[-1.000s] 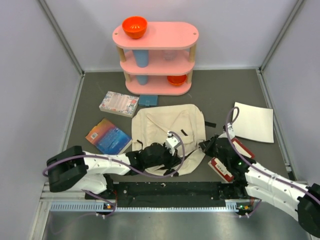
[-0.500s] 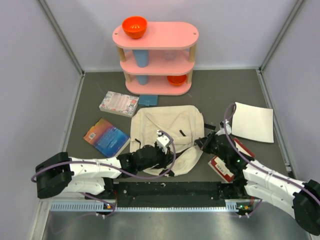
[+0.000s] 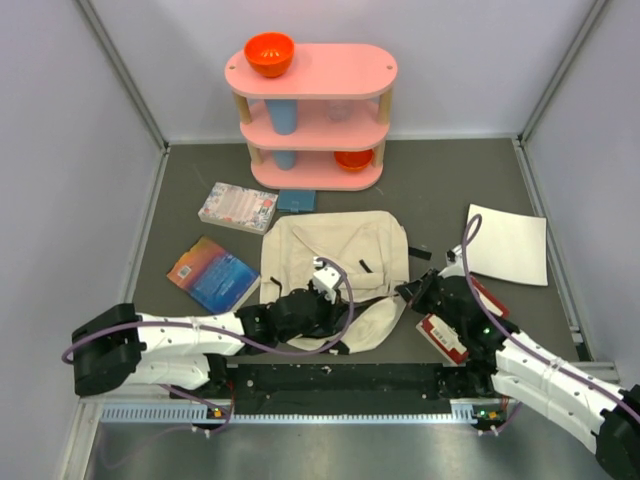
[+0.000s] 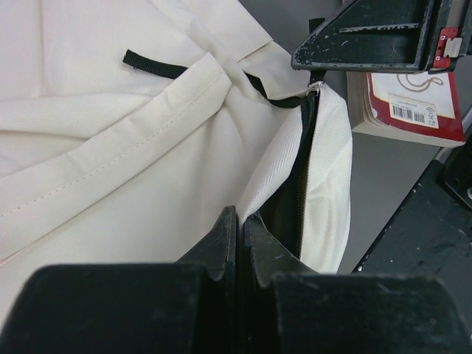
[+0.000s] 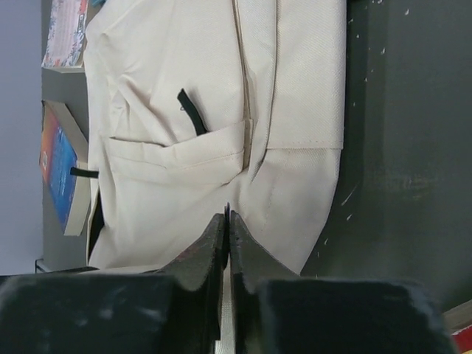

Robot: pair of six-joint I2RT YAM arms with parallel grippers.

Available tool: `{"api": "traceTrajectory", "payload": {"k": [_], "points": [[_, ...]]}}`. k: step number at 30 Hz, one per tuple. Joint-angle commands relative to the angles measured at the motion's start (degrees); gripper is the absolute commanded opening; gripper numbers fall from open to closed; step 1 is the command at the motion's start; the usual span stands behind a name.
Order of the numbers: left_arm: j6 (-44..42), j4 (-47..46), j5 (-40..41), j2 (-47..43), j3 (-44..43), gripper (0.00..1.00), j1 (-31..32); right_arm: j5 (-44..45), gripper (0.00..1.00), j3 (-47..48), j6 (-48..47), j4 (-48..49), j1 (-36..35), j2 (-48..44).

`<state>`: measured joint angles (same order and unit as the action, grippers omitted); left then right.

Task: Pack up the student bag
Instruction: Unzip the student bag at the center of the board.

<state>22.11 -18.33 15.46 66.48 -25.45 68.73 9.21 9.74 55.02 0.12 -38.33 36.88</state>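
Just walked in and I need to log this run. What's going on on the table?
Two robot arms are working at the near edge of the cream student bag, which lies flat on the table. The left pincer and right pincer are both shut beside its zipper, which gapes partly open. Whether either really pinches cloth or the pull is unclear. The blue book, floral book and red-and-white book lie outside the bag.

Cream bag point(image 3: 335, 250) — pink shelf point(image 3: 320, 72)
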Motion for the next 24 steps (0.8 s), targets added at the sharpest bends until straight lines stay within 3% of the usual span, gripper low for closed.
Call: {"api": "traceTrajectory", "payload": {"k": [1, 3, 4, 6, 10, 16, 24], "points": [[-1.9, 3.4, 3.3, 0.1, -3.1, 0.0, -0.4, 4.1, 0.2, 0.5, -4.0, -5.7, 1.9, -0.5], [-2.2, 3.5, 1.5, 2.8, -5.2, 0.0, -0.4, 2.4, 0.35, 3.8, -4.3, -9.6, 1.9, -2.9], [-2.4, 3.7, 1.2, 3.7, -6.0, 0.0, -0.4, 2.2, 0.51, 5.7, -3.8, -10.9, 1.9, -3.9], [-2.8, 3.9, 0.6, 6.1, -8.1, 0.0, -0.4, 2.6, 0.62, 7.4, -3.9, -15.2, 1.9, -7.5], [-2.9, 4.4, 0.0, 9.4, -11.7, 0.0, -0.4, 1.7, 0.72, 10.6, -3.5, -21.0, 1.9, -13.2], [-2.9, 4.5, -1.0, 12.8, -15.9, 0.0, -0.4, -6.5, 0.72, 8.7, 2.3, -22.8, 1.5, -14.1], [-3.4, 4.8, -2.5, 16.0, -20.2, 0.0, -0.4, -3.4, 0.73, 7.6, 3.1, -21.0, -1.0, -10.2]]}}
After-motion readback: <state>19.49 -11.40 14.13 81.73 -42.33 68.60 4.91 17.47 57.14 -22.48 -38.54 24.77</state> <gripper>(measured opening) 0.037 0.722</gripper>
